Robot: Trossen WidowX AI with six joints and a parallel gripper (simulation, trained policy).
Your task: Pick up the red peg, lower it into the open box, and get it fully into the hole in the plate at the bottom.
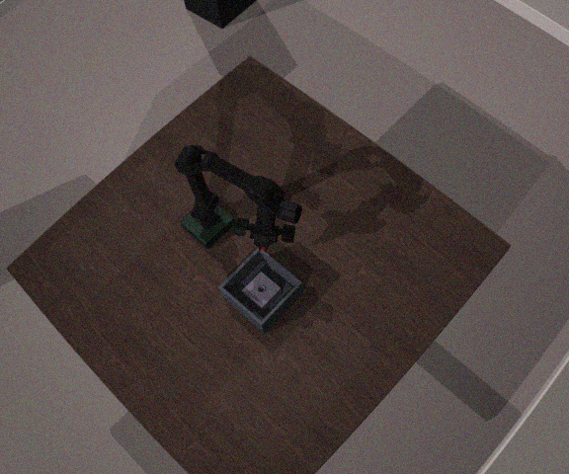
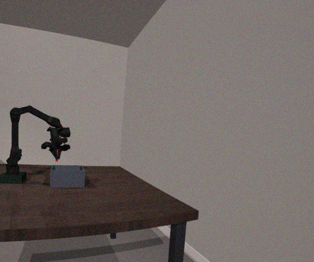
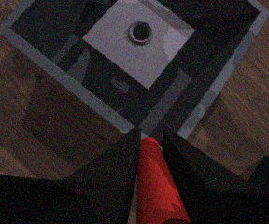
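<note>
The red peg (image 1: 262, 249) (image 2: 57, 152) (image 3: 156, 187) is held nearly upright, with its lower tip just below the fingers. My gripper (image 2: 56, 158) (image 3: 151, 135) is shut on it, above the near corner of the open box as the wrist view shows it. The grey-blue box (image 1: 244, 311) (image 2: 67, 177) (image 3: 69, 83) stands on the table, its rim lower than the peg's tip. The pale plate (image 1: 270, 294) (image 3: 148, 70) lies at the bottom of the box. The round hole (image 1: 261, 288) (image 3: 140, 33) in its middle is empty, and the peg is off to one side of it.
The brown wooden table (image 1: 172, 316) (image 2: 109, 194) carries the box and the arm's green base (image 1: 205, 229) (image 2: 10, 178). The box walls stand up around the plate. Shadows of the arm fall across the table and partly over the box.
</note>
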